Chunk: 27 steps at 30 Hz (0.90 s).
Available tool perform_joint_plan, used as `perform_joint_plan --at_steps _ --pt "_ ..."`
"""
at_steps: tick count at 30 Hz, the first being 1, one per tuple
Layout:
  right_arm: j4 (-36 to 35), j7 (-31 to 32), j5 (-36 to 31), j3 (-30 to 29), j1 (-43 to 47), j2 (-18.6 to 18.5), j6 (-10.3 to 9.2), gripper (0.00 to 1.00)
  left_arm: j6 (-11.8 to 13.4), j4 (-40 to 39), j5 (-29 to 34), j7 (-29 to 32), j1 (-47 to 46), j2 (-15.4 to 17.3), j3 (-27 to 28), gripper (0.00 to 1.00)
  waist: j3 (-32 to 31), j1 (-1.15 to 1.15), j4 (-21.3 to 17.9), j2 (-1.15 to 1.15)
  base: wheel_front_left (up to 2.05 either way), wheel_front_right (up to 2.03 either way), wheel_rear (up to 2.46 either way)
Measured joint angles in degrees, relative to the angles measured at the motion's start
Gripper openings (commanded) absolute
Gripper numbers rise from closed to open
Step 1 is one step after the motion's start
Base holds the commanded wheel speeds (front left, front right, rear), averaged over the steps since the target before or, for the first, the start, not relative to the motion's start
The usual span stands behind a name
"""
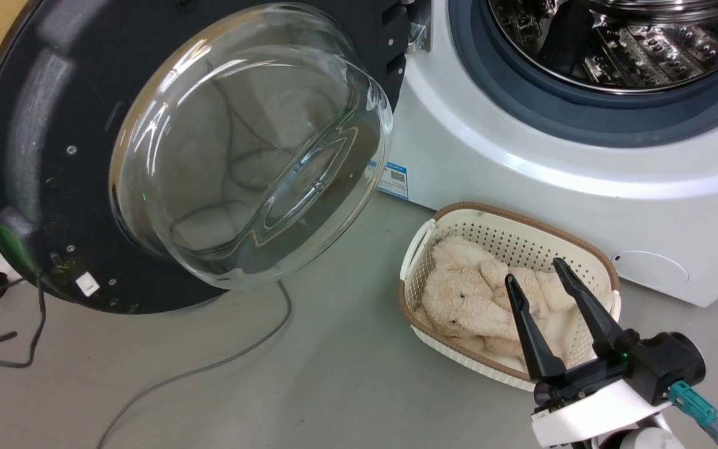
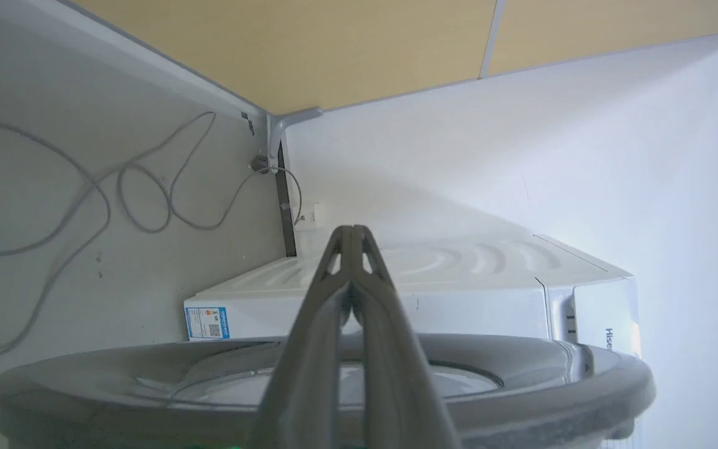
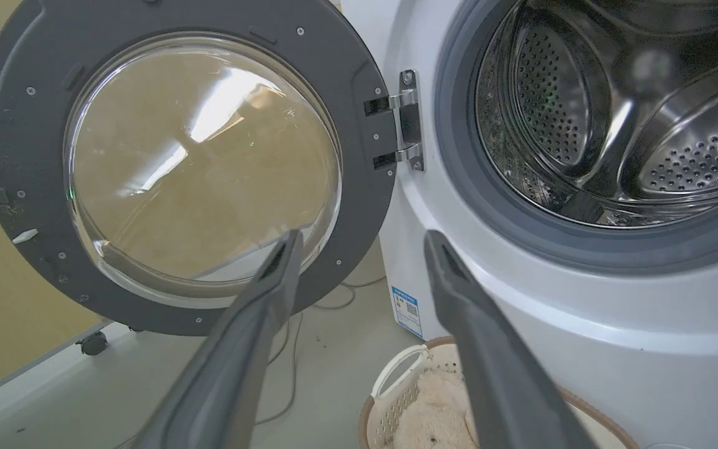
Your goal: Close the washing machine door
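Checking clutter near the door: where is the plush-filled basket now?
In the head view's lower right, the white basket sits on the floor before the washing machine, right of the open door, with the right gripper overlapping it.

Washer: lettering is reading "Hise" at the front's top corner, its remainder being hidden. Blue sticker is sitting low on the front, carrying a QR code; its print is showing too small to read.

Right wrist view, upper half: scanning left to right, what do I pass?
washing machine door standing open → metal hinge → grey rubber ring → steel drum
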Motion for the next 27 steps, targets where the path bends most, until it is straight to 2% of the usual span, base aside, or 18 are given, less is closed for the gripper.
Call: perform_joint_plan --at_steps 9,14,20,21,23,27 --pt "0.33 0.00 0.20 0.11 0.02 0.89 0.00 1.00 -0.15 -6.61 -4.44 16.64 4.60 -1.69 -2.80 0.00 -1.92 0.00 -0.29 0.00 0.00 0.00 0.00" --pt "0.80 0.00 0.69 -0.31 0.74 1.57 0.00 1.00 -0.04 -13.19 -7.23 25.69 9.43 -4.78 -4.48 0.00 -3.83 -0.01 -0.65 0.00 0.00 0.00 0.00" --pt "0.87 0.00 1.11 -1.62 1.98 2.46 0.00 1.00 3.18 -25.54 -9.70 34.77 18.06 -9.77 -7.05 0.00 -6.14 0.00 -1.73 0.00 0.00 0.00 0.00" --pt "0.82 0.00 1.18 -2.44 2.13 2.65 0.00 1.00 4.59 -30.78 -10.55 37.27 21.20 -12.54 -8.25 0.00 -6.63 -0.01 -2.34 0.00 0.00 0.00 0.00" --pt "0.77 -0.01 1.19 -3.26 2.22 2.75 0.00 1.00 6.94 -36.28 -11.35 38.58 24.13 -15.78 -9.46 0.00 -7.04 -0.01 -3.01 0.00 0.00 0.00 0.00" --pt "0.65 0.00 1.19 -4.65 2.32 2.89 0.00 1.00 10.34 -45.96 -13.71 40.50 29.35 -18.86 -13.71 0.00 -7.27 -0.01 -4.57 0.00 0.00 0.00 0.00"
